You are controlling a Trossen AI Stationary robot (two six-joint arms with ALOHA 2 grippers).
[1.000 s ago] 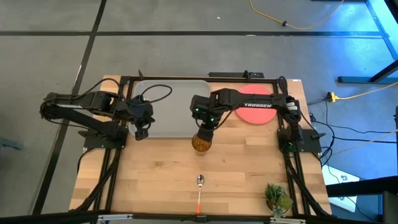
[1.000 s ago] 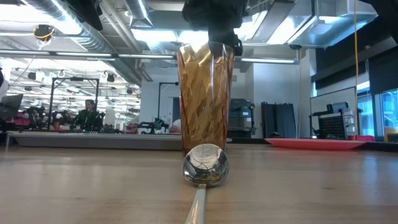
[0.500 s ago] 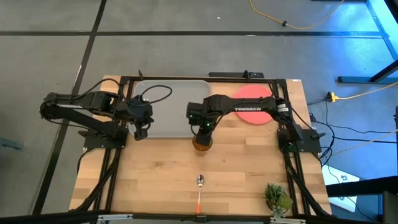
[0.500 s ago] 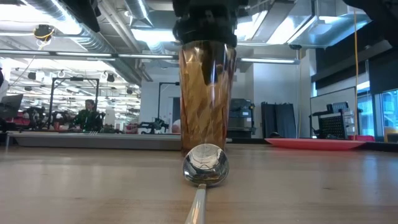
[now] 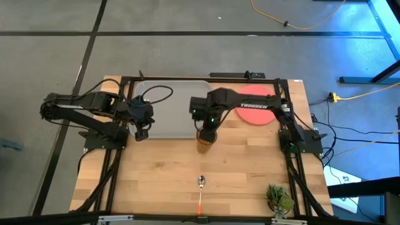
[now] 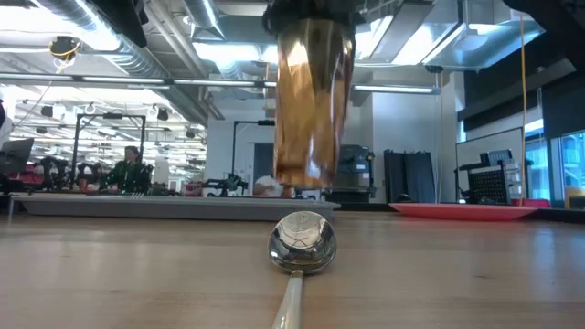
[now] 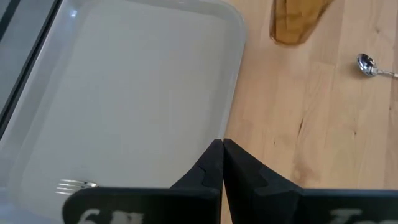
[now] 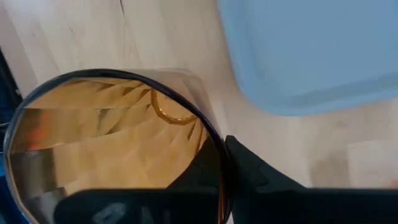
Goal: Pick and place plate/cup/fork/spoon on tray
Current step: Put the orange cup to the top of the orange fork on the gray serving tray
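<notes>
The right gripper (image 5: 206, 128) held the cup (image 5: 205, 139) clamped at its rim, one finger inside the mouth and one outside, which looked like the reason the tumbler hung somewhat tipped beneath it, not plumb. The cup was off the table, just beside the tray's near edge and not yet over it; a grip at the rim probably left the base free to be set down flat inside the raised rim. The low view alone settled the lift: it showed the amber cup (image 6: 313, 100) with its bottom clear of the wood above the spoon (image 6: 302, 243), a gap the high view, looking straight down, could not give. The right wrist view alone showed the grip itself, the dark finger (image 8: 245, 168) pressed against the cup's wall (image 8: 118, 149), with a corner of the tray (image 8: 311, 56) beyond. The high view alone gave the layout: the grey tray (image 5: 172, 109) at the table's far side, the coral plate (image 5: 259, 111) partly under the right arm, the spoon near the front edge with its orange handle, a small plant (image 5: 279, 199) at the corner. The left gripper (image 5: 141, 132) waited over the tray's left end with its fingers closed together on nothing, and only its wrist view revealed the fork (image 7: 76, 185) lying in the tray
</notes>
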